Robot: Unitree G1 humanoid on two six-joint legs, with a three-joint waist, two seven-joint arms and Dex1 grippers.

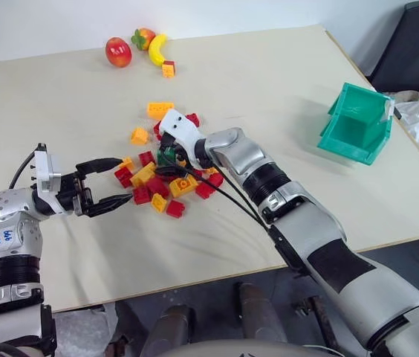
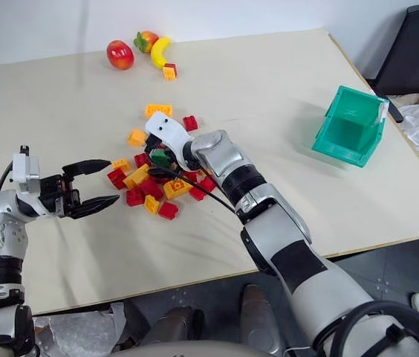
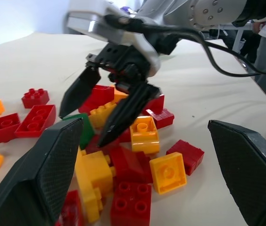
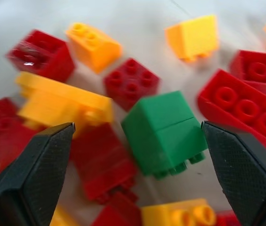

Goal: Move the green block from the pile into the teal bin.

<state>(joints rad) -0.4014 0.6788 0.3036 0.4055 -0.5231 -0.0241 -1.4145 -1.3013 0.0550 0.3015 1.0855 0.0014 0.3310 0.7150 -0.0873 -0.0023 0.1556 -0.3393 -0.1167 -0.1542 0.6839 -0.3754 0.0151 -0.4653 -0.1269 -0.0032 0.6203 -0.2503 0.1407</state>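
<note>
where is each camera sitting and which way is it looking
Left eye and right eye views: on the head, facing forward and down over the beige table; both arms show.
Left wrist view: along the open left gripper, facing the pile of red and yellow-orange plastic bricks and the right gripper.
Right wrist view: along the open right gripper, down at the small dark green studded brick.
Shared: the pile; the head views add the teal plastic bin.

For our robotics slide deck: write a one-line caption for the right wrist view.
Open right gripper poised over the green block lying on its side in the pile.
</note>
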